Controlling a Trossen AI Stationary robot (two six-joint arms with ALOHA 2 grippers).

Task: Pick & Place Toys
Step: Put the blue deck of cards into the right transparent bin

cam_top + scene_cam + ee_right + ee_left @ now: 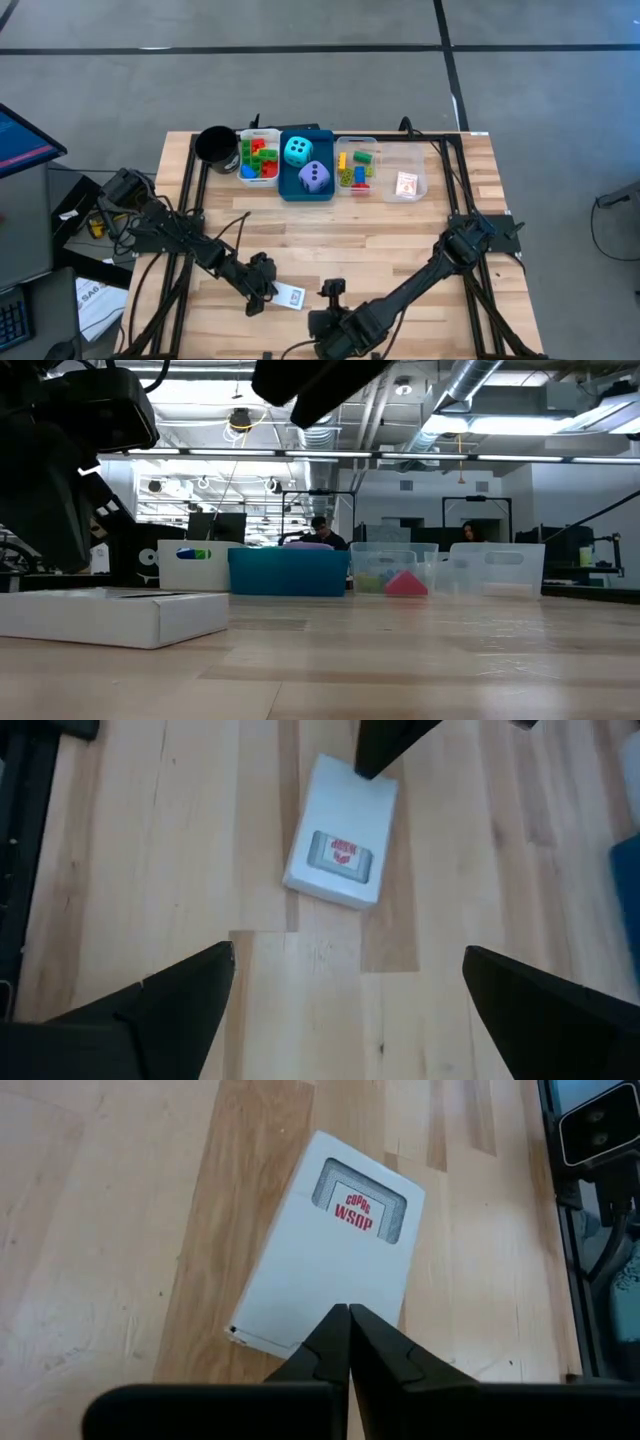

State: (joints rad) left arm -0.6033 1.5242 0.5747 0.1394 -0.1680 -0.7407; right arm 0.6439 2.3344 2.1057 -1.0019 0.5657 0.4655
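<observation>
A white card box [325, 1270] with a red-lettered window at one end lies flat near the front of the wooden table [430, 240], long axis slanted. The left gripper [348, 1320], fingers pressed shut and empty, sits at its plain end. The right gripper [348, 985] hangs nearby, spread wide, holding nothing.

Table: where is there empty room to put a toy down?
The widest bare wood on the table lies between the row of trays at the back and the two arms in front. The right side past the clear tray is bare too. It is crowded at the front, where the card box lies between the left fingers and the right fingers.
</observation>
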